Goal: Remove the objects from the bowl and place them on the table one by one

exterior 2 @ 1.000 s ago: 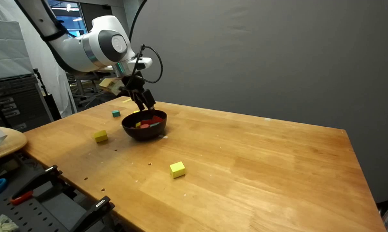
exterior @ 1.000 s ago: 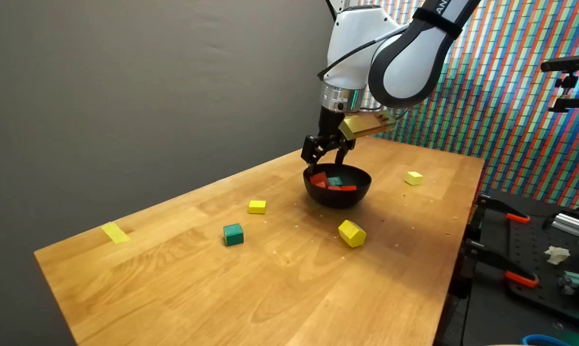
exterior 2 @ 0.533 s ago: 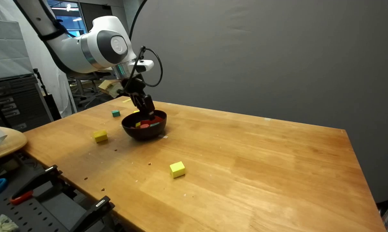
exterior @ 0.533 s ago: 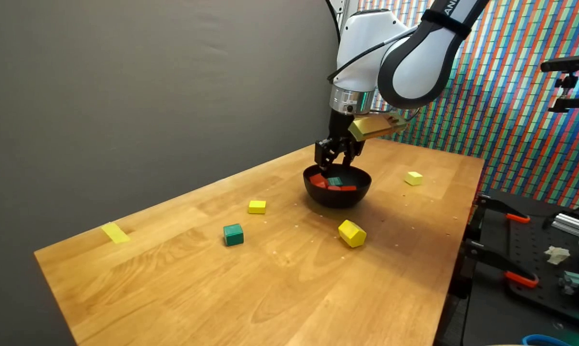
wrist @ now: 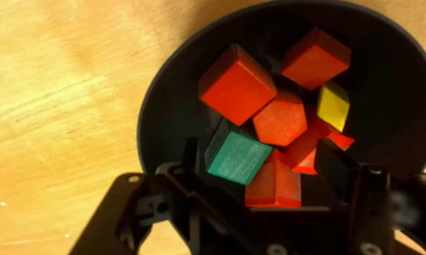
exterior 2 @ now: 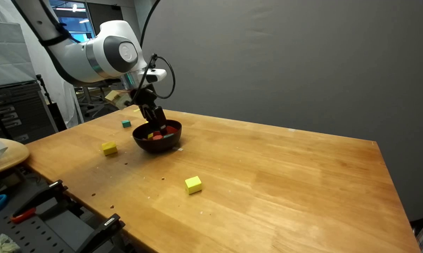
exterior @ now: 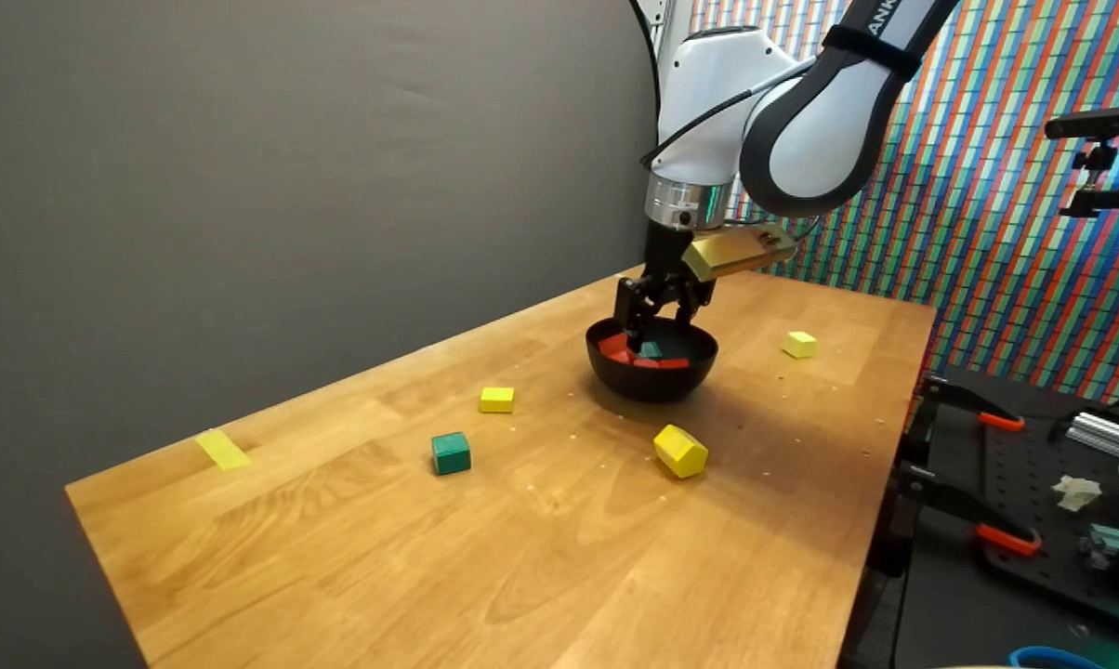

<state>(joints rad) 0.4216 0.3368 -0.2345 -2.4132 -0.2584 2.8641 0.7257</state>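
The black bowl [exterior: 651,383] stands upright on the wooden table [exterior: 559,548]. Inside it, in the wrist view, lie a green block [wrist: 239,158], a small yellow block [wrist: 334,106] and several red blocks, among them a large red block [wrist: 238,92] and a six-sided red block [wrist: 281,122]. My gripper [wrist: 261,156] reaches down into the bowl with its jaws apart. The green block and a red block [wrist: 274,182] appear between the fingers, with a gap visible beside the green one. The right finger [wrist: 335,166] partly hides another red block. Nothing looks gripped.
Loose on the table are a green block [exterior: 451,453] and three yellow ones: a flat yellow block [exterior: 497,400], a larger yellow block [exterior: 680,452] and a pale yellow block [exterior 2: 193,185]. Yellow tape [exterior: 223,450] sticks near one corner. Clamps [exterior: 973,511] hold one table edge.
From above the bowl's rim, the gripper has come down into the bowl, shifting sideways over it. Its fingers stand somewhat nearer each other than a second ago. Bowl and loose blocks have stayed put.
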